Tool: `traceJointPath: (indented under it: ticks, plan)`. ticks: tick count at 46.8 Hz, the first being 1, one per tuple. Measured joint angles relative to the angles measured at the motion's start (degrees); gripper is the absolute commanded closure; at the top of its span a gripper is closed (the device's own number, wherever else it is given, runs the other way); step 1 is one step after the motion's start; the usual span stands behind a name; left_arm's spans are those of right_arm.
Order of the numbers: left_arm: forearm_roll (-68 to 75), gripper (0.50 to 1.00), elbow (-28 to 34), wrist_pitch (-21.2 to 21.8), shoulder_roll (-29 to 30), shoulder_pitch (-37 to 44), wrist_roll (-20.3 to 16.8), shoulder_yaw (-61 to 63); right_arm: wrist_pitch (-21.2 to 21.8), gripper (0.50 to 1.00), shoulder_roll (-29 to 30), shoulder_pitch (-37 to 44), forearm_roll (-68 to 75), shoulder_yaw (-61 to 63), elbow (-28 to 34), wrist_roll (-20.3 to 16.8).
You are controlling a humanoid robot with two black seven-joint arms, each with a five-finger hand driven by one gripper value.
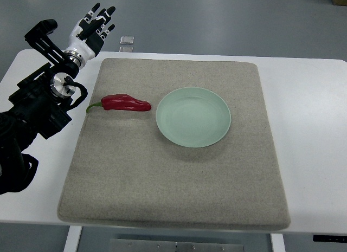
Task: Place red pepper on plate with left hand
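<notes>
Left hand [93, 25] up at far-left table [303, 100] corner, fingers spread, holding nothing. Red pepper [123, 103] lies on the grey mat [173, 187], just left of the pale green plate [193, 117], not touching it.

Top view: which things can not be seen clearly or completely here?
- Left arm: cut off by the picture's left edge.
- Right hand: not in view at all.
- Small grey object beyond the table's far edge: too small to identify.
- Table: its right part is cut off by the right edge.
</notes>
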Motion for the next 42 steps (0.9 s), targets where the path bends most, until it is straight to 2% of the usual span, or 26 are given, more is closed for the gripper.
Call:
traceJointPath:
  ticks: [13, 42]
  plan:
    - [0.07, 0.508, 0.01, 0.09, 0.05, 0.22, -1.94, 0.0, 0.0, 0.568, 0.0, 0.0, 0.0, 0.0, 0.0, 0.0]
    - [0.1, 0.508, 0.02, 0.03, -0.46, 0.18, -1.97, 0.01, 0.0, 0.568, 0.0, 0.0, 0.0, 0.0, 0.0, 0.0]
